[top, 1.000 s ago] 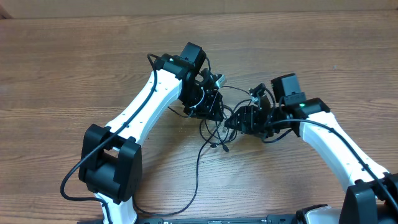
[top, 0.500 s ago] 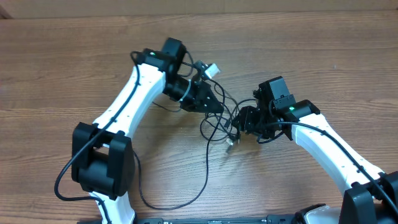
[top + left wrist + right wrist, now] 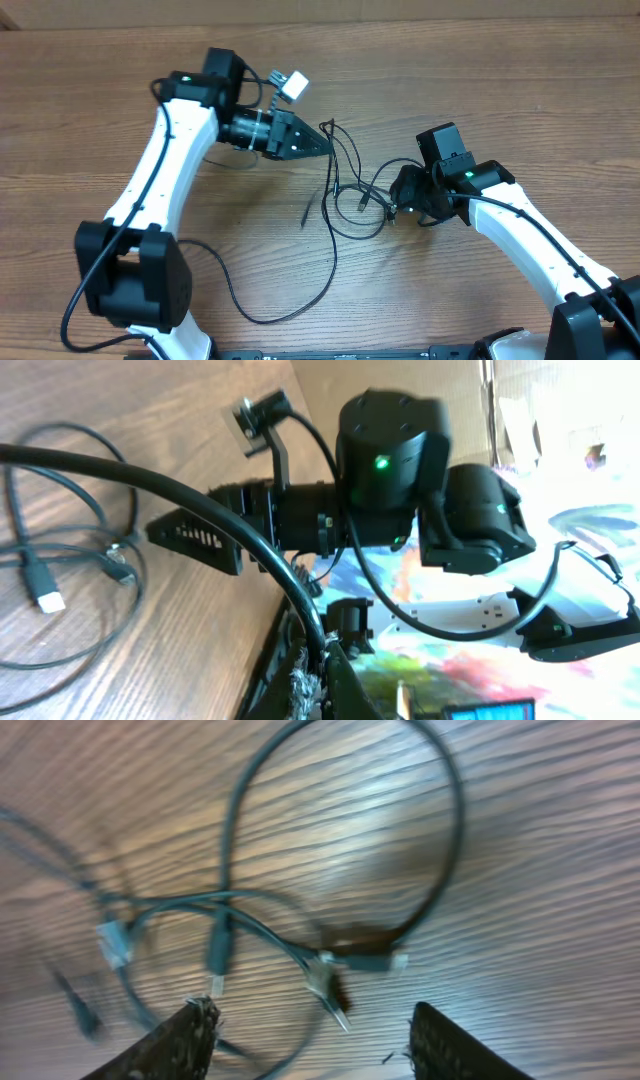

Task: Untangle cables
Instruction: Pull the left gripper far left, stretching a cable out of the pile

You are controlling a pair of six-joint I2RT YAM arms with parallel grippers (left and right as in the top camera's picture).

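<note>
One of the cables (image 3: pixel 334 200) is pinched in the shut left gripper (image 3: pixel 322 145); the right gripper (image 3: pixel 310 1015) is open and empty.
Thin, smooth black cords with small silvery plugs (image 3: pixel 320 978) lie in slack, crossing loops just ahead of the right fingers (image 3: pixel 190 1040) on the grained wooden table (image 3: pixel 500 80). A hard left pull could cinch the crossings or snag a plug.

A robotics lab or test bench is indicated. Two white-and-black robot arms, the left arm (image 3: pixel 165 190) and the right arm (image 3: pixel 530 235), are mounted at the near edge of a bare wood-grain table (image 3: pixel 520 80). A small camera (image 3: pixel 292 84) is fitted above the table on the left arm's wrist. Cardboard (image 3: pixel 400 8) is seen along the table's far edge.
</note>
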